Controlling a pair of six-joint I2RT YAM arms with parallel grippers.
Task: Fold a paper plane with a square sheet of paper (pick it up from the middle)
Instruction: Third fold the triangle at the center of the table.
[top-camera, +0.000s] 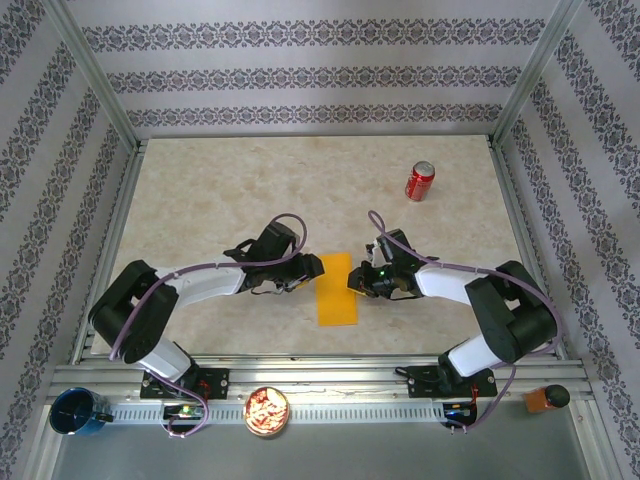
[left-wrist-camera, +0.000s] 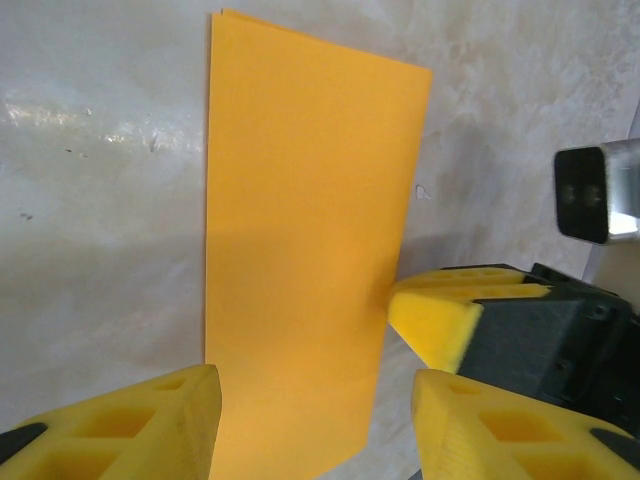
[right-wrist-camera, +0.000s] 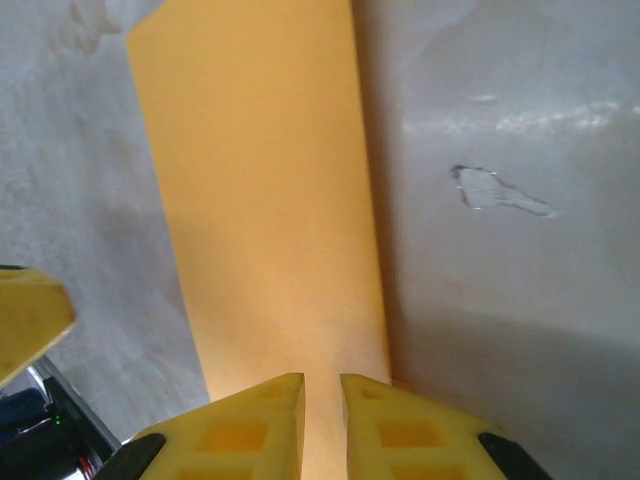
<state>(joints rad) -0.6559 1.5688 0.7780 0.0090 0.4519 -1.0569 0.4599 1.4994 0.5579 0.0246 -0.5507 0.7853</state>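
The square sheet of paper (top-camera: 336, 290) lies flat near the table's front middle as a tall orange-yellow rectangle, narrower than a square. My left gripper (top-camera: 308, 272) is at its left edge, low over the table. In the left wrist view it (left-wrist-camera: 315, 400) is open, its fingers on either side of the paper (left-wrist-camera: 300, 250) without touching it. My right gripper (top-camera: 358, 283) is at the paper's right edge. In the right wrist view its jaws (right-wrist-camera: 322, 385) are nearly together over the paper (right-wrist-camera: 270, 200), with nothing pinched between them. One of its fingertips (left-wrist-camera: 435, 315) touches the paper's edge.
A red soda can (top-camera: 419, 181) stands upright at the back right. On the front rail are a blue cup (top-camera: 75, 412), a round bowl (top-camera: 267, 410) and an orange and black object (top-camera: 545, 398). Patterned walls and metal posts enclose the table.
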